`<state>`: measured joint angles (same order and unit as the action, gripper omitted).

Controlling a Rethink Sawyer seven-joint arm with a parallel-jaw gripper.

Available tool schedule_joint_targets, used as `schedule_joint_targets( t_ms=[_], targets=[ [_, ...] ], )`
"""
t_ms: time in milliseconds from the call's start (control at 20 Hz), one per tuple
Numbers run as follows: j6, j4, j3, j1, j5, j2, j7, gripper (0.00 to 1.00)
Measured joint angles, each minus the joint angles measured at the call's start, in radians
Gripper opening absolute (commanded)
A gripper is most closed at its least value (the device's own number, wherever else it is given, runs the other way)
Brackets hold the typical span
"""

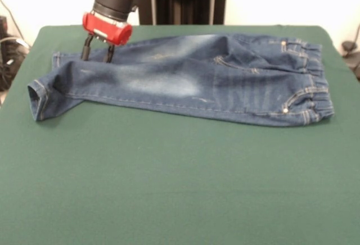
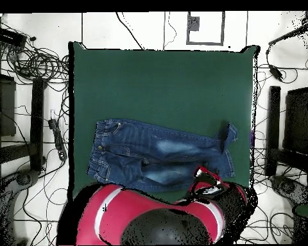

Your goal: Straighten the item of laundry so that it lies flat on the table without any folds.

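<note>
One small pair of dark blue denim jeans (image 1: 185, 79) is being shown lying across the far half of the large dark green felt-topped table (image 1: 169, 189), with the elastic gathered waistband at the right and the leg cuffs at the left in the front view. Much bare green cloth is being left open on the near side, while only a narrow strip is being left beyond the far leg. The nearer cuff is being seen turned up and slightly folded. The red and black gripper (image 1: 97, 53) is being held over the far leg's lower part, its two dark fingers (image 1: 86, 49) parted and pointing down at the denim's edge, with nothing clasped between them. White walls are being shown behind the table. In the overhead view the jeans (image 2: 160, 157) are being seen whole on the table (image 2: 163, 83), with cables and dark stands ringing it; the gripper (image 2: 206, 181) is being seen there just beyond the arm.
</note>
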<state>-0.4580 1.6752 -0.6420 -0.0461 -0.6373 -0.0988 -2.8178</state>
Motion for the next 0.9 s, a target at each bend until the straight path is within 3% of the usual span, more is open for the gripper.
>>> schedule_joint_targets(
  t_ms=[450,900],
  targets=[
    [-0.095,-0.033,-0.095,0.049,0.020,0.097,0.000,1.00],
    [-0.079,-0.070,-0.123,0.057,-0.013,0.122,0.000,1.00]
  ],
)
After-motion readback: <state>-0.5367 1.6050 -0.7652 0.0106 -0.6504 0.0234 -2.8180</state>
